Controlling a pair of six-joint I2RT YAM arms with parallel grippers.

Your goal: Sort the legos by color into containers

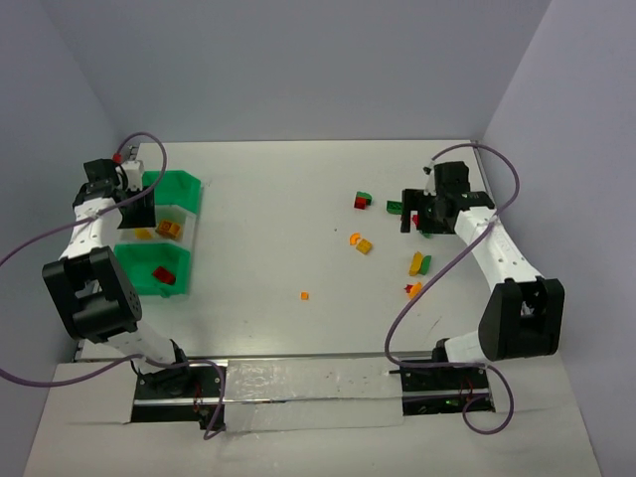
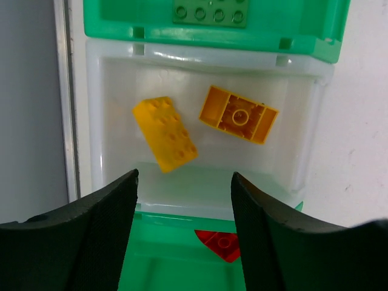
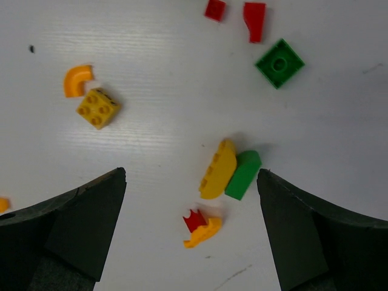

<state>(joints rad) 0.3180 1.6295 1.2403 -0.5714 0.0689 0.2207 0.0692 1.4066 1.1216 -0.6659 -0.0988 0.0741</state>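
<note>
The left fingers (image 2: 103, 224) stand apart, holding nothing, above the whitish plastic middle bin (image 2: 306, 133) of three joined containers (image 1: 192, 184) at the white surface's (image 1: 278, 199) left edge. Two orange-yellow plastic bricks (image 2: 165, 133) lie inside it. The right fingers (image 3: 79, 224) gape wide over loose red, green and yellow legos (image 3: 218, 170) near the right edge.

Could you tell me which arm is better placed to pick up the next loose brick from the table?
The right. The right gripper, open, hangs above the yellow brick and green brick lying loose on the table. The left gripper is over the white bin, away from them.
</note>
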